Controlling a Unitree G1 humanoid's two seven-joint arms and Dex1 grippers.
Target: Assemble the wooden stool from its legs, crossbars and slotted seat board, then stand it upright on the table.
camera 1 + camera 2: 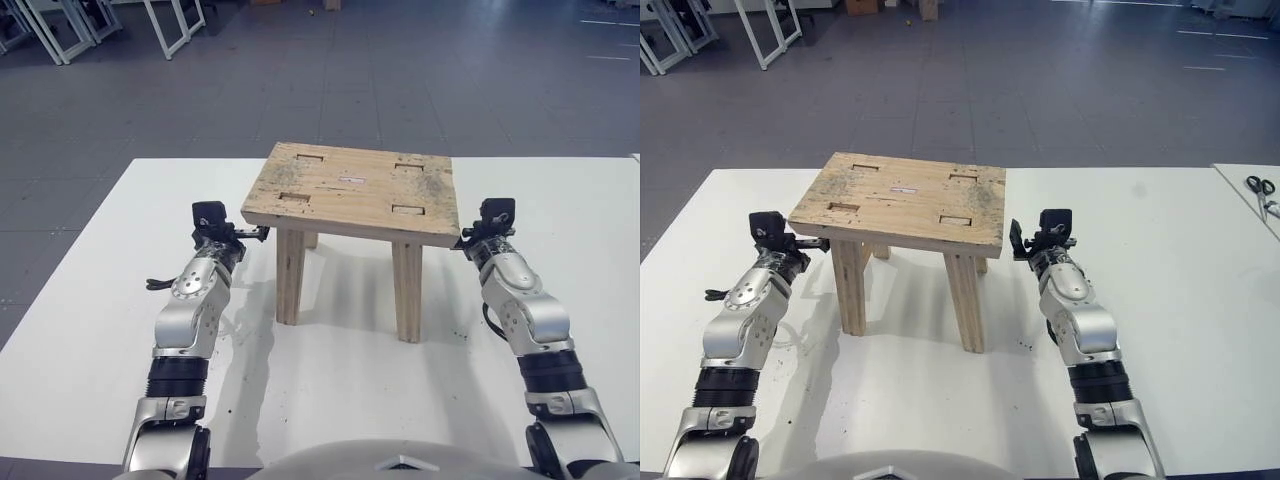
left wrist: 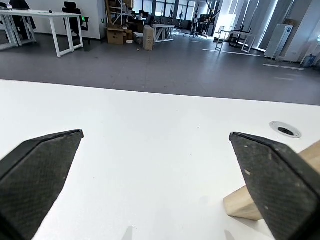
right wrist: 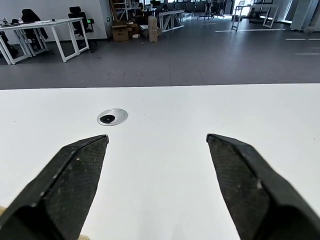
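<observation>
The assembled wooden stool [image 1: 350,190] stands upright on the white table [image 1: 120,260], its slotted seat board [image 1: 902,200] on top and its legs [image 1: 290,275] on the table. My left gripper [image 1: 225,232] sits just left of the seat's near corner, open, with nothing between its fingers [image 2: 40,165]. A stool leg [image 2: 245,202] shows beside one finger. On the other side my right gripper [image 1: 1038,238] stands close to the seat's right edge, open and empty, its fingers [image 3: 75,175] spread wide over bare table.
A round cable grommet [image 3: 112,117] is set in the tabletop behind the stool. Scissors [image 1: 1262,190] lie on a second table at the far right. Grey floor and white desks lie beyond the table's far edge.
</observation>
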